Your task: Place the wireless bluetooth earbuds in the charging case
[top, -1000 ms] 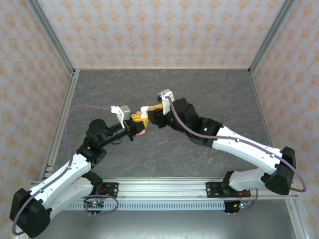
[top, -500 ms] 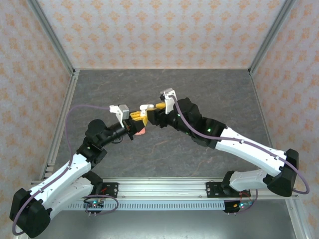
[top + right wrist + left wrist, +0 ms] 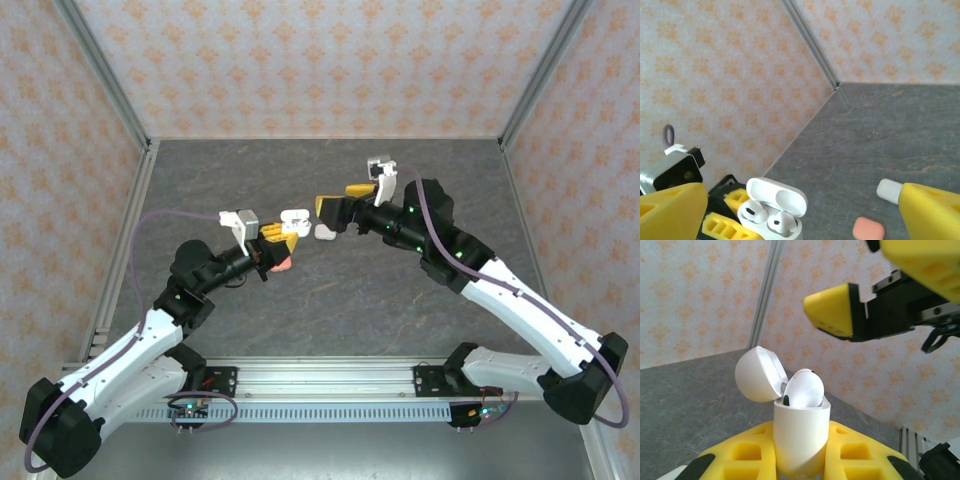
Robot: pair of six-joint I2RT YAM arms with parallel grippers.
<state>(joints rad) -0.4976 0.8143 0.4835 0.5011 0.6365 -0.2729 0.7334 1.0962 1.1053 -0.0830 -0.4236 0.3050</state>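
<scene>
Two earbuds (image 3: 779,223) sit in the white charging case (image 3: 801,440), rounded heads up and stems sunk out of sight. The case stands upright with its lid (image 3: 757,375) swung back, clamped in the left gripper (image 3: 281,236). The right gripper (image 3: 342,200) hangs nearby, jaws wide apart and empty. A pink piece (image 3: 868,230) and a white piece (image 3: 887,189), half hidden by a yellow finger, lie on the table (image 3: 400,300); what they are is unclear.
</scene>
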